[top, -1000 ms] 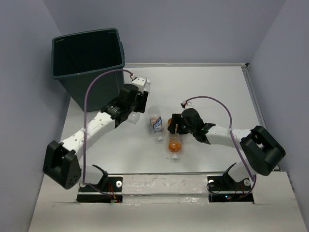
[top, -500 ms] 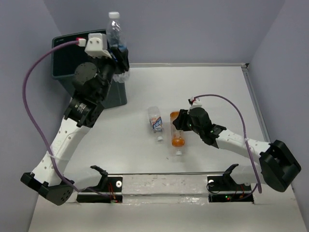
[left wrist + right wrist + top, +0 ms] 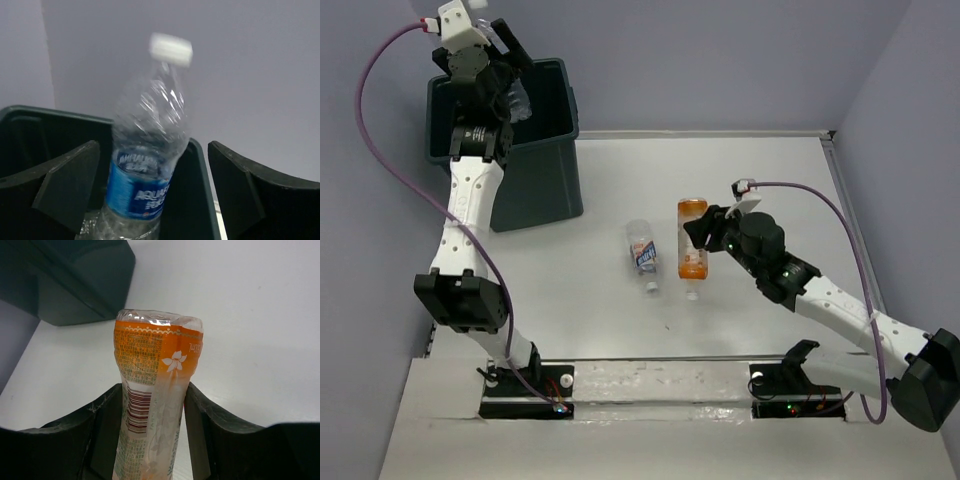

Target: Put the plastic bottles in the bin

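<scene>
Top view, left arm: your left gripper [image 3: 498, 72] hangs over the dark grey-green rectangular plastic bin [image 3: 535, 180] at the far left
Top view, right arm: your right gripper [image 3: 705, 237] is mid-table on the orange-labelled clear plastic bottle [image 3: 692, 255], its long axis running near to far, cap at the near end
Top view, table: a small clear plastic bottle with a printed label [image 3: 642, 255] lies just left of it, apart
Left wrist: fingers [image 3: 65, 185] spread; the blue-labelled clear plastic bottle [image 3: 145, 180] sits between them touching neither, over the bin's mouth, so I judge it released
Right wrist: fingers [image 3: 225, 440] clamped on both sides of the orange-labelled bottle; the bin shows far left
Turning relation: the bin lies far and left of your right gripper, so carry that way
</scene>
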`<state>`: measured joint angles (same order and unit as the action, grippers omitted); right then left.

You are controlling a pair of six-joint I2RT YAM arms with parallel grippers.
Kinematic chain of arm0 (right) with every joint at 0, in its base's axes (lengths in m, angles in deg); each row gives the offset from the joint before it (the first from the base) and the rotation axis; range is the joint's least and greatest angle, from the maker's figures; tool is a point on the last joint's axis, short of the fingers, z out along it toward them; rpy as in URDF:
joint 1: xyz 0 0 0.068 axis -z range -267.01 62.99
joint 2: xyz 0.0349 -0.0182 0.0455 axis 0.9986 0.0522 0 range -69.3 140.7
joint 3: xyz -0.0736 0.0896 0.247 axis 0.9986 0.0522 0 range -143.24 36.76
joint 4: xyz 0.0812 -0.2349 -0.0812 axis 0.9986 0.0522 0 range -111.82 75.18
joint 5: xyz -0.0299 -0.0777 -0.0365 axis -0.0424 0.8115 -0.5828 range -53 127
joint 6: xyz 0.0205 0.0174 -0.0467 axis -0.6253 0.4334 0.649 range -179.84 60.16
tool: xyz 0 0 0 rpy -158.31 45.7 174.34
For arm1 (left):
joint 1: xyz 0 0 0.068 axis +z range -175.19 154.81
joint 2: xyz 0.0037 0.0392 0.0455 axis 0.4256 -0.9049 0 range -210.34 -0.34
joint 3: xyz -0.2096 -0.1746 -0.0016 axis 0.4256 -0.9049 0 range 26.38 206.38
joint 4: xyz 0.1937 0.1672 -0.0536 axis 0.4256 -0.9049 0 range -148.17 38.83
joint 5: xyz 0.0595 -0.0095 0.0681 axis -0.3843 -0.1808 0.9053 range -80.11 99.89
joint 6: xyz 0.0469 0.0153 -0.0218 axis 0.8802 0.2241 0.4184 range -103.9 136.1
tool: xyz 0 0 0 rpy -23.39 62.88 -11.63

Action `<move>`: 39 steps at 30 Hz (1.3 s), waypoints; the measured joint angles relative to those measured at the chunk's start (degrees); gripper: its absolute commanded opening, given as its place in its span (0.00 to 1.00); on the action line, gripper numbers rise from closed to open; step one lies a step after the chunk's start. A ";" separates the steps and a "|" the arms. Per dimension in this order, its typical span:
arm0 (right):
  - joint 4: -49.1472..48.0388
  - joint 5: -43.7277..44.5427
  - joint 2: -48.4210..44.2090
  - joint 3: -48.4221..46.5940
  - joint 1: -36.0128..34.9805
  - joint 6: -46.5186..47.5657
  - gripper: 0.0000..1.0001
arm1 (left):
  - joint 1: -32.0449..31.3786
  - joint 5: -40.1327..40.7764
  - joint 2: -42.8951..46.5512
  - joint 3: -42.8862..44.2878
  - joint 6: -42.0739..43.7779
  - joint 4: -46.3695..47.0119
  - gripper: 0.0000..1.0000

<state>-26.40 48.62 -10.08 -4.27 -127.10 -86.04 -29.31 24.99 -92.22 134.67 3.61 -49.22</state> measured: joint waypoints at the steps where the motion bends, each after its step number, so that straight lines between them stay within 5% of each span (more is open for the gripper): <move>1: -0.02 -0.02 0.42 -1.20 -0.07 0.33 0.41 | 0.31 -0.72 -1.73 0.74 -0.46 -1.11 0.99; 6: -0.04 -0.24 5.88 -12.07 -0.11 3.43 0.41 | 0.85 -6.36 0.22 -1.53 -3.76 -4.26 0.99; 15: -3.50 -6.91 19.87 -36.65 -1.07 5.95 0.41 | -1.14 -23.10 41.83 -40.83 -12.15 -2.69 0.99; 20: -2.78 -10.23 30.34 -53.75 -2.47 7.21 0.41 | -3.21 -31.74 55.01 -57.05 -14.40 -3.52 0.99; 26: -1.36 -13.03 46.03 -80.21 -3.52 8.07 0.41 | -6.16 -41.03 59.67 -76.85 -18.86 -11.61 0.98; 32: -3.74 -12.11 64.98 -107.56 -3.91 7.48 0.41 | -7.54 -45.27 63.25 -81.61 -24.39 -13.66 0.99; 39: -18.71 -6.86 74.95 -109.72 -4.96 10.01 0.40 | -9.79 -44.87 62.82 -84.61 -27.47 -10.86 0.99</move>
<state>-45.11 41.75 64.87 -114.00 -132.07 -76.03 -39.10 -19.89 -29.40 50.06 -23.87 -60.08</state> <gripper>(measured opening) 0.533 0.989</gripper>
